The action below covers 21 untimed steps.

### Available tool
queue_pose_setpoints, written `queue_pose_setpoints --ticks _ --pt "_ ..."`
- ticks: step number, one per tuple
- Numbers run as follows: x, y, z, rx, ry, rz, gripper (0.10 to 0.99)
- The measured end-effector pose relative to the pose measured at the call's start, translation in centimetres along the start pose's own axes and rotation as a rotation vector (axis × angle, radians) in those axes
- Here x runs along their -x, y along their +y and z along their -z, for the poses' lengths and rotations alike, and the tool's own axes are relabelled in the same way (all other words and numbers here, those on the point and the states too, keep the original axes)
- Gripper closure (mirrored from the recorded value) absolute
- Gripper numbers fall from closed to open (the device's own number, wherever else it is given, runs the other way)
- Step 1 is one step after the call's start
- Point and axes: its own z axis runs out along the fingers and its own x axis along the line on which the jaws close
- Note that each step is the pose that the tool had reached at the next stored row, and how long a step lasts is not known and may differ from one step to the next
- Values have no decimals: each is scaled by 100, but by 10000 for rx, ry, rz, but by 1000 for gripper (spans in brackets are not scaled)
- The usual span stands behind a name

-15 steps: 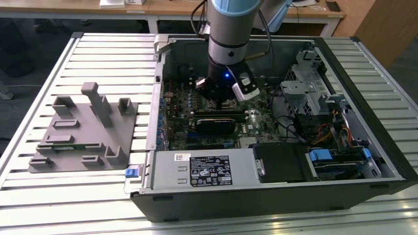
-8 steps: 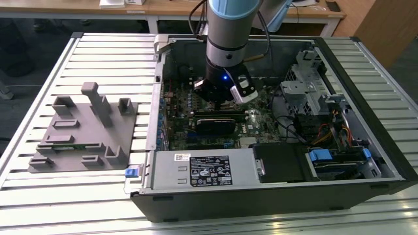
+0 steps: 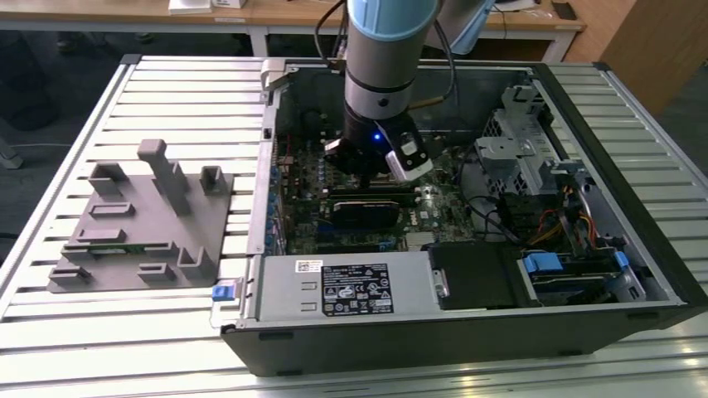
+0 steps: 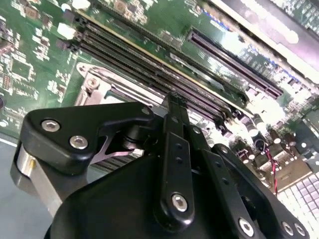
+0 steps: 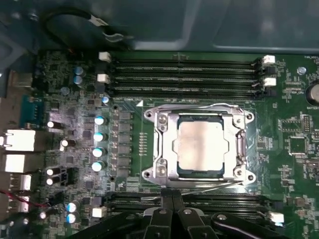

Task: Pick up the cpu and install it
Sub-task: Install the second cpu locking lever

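Already seated: cpu (image 5: pixel 200 146) lying flat in the socket frame (image 5: pixel 162 144) on the green motherboard (image 5: pixel 291 124), pale metal top facing up, framed all round by the silvery retention bracket. Square in outline, so no real long axis; sides parallel to the rows of memory slots (image 5: pixel 184 74) that run along the board on either side of the socket. In the first wrist view, end effector (image 5: pixel 172 211) above the near row of slots just beside the socket, its two black fingers (image 5: pixel 160 219) pressed together with no visible gap and nothing between them, not touching the chip. In the second wrist view, black linkage of the end effector (image 4: pixel 174 107) in the foreground, fingers again narrow and together, with a corner of the metal socket bracket (image 4: pixel 94 84) and the long dark slots (image 4: pixel 149 55) beyond. In the exterior view, arm (image 3: pixel 382 75) reaching straight down into the open computer case (image 3: pixel 575 108), which lies on its side on the slatted table (image 3: pixel 166 91) toward the exterior view's right; end effector (image 3: pixel 370 178) low over the middle of the board. Grey moulded fixture (image 3: pixel 144 224) with upright posts resting on the table near its edge at the exterior view's left, just beside the case. Grey metal box (image 3: pixel 343 286) with a label along the near edge of the case.
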Motion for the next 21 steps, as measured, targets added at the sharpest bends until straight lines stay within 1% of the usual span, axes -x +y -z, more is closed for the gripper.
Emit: queue_pose_setpoints --ticks 4,6,9,16,21 --pt "-57 -8 -2 211 -1 1 980" --pt "-90 -13 -9 288 -3 2 980" --pt "-111 -16 -26 405 -3 2 980" --pt "-113 -23 -84 773 -3 5 980" --pt "-115 -26 -105 936 -4 6 980"
